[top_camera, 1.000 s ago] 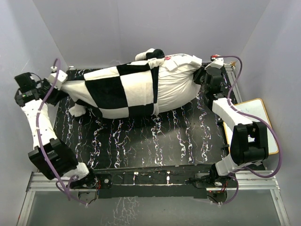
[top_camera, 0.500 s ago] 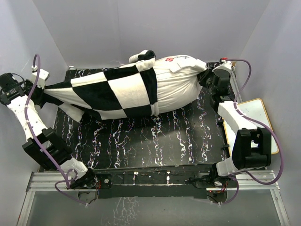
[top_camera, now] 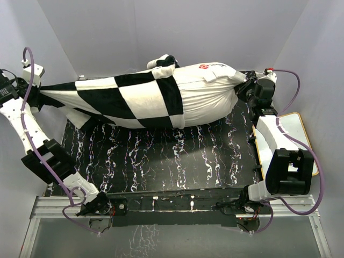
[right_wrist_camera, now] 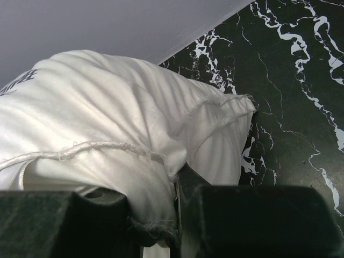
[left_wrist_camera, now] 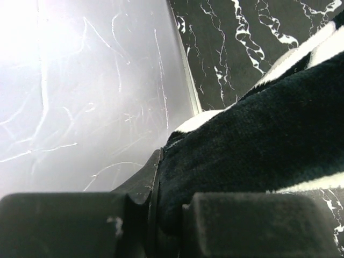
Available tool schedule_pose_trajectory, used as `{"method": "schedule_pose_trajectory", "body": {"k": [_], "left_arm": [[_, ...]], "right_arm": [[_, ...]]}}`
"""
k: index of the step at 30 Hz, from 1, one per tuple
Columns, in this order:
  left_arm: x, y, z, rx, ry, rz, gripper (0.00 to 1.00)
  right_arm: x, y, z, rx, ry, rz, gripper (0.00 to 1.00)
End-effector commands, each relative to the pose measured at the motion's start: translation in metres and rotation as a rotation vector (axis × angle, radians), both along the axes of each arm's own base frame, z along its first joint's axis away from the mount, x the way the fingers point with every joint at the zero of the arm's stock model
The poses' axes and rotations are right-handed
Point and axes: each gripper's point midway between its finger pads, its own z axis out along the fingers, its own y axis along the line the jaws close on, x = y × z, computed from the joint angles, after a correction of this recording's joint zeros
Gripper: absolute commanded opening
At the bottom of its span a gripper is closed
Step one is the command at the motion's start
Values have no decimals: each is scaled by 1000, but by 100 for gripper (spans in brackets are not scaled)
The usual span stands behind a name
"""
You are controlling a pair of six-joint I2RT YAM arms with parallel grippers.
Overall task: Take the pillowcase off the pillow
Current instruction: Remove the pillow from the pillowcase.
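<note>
Although the pillowcase (top_camera: 123, 102) stretches long toward the left jaws, it still wraps the left half of the pillow (top_camera: 207, 94). So the job looks about half done. The bare white half reaches over to the right jaws. The left gripper (left_wrist_camera: 156, 215) pinches a black fold of the pillowcase. The right gripper (right_wrist_camera: 177, 215) pinches the pillow's end edge. I think more pulling apart is needed.

Three cameras cover one black marbled table (top_camera: 161, 161).
The overhead view looks down from behind both arm bases (top_camera: 99, 204); the left wrist camera sits tight against the checkered pillowcase (left_wrist_camera: 269, 134), the right against the off-white pillow (right_wrist_camera: 107, 107), both ends visible from above.
</note>
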Motion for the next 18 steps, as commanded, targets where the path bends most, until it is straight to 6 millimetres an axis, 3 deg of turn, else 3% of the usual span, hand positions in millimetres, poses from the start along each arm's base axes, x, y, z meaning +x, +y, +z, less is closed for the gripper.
{"method": "schedule_pose_trajectory", "body": {"k": [1,4,7,8,10,13,16,18], "left_arm": [[-40,121,68,311,-99,399,0],[-35,122,88,301,-148,402,0],[-21,91,107,167,-195,325,0],[-16,74,118,139,-212,293,0],[-4,30,115,78,-178,205,0],[14,-59,104,1,-109,41,0],[17,-127,100,-98,-72,-56,0],[14,-160,89,-155,-17,-99,0]], "right_arm": [[-29,-181,58,-79,-108,-704,8],[-26,-182,66,-72,-116,-704,8],[-25,-180,67,-62,-118,-693,8],[-27,-178,69,-62,-122,-689,8],[-32,-174,78,-81,-135,-690,8],[-40,-169,87,-94,-133,-691,8],[-47,-156,96,-118,-145,-662,8],[-50,-152,90,-107,-139,-649,8]]}}
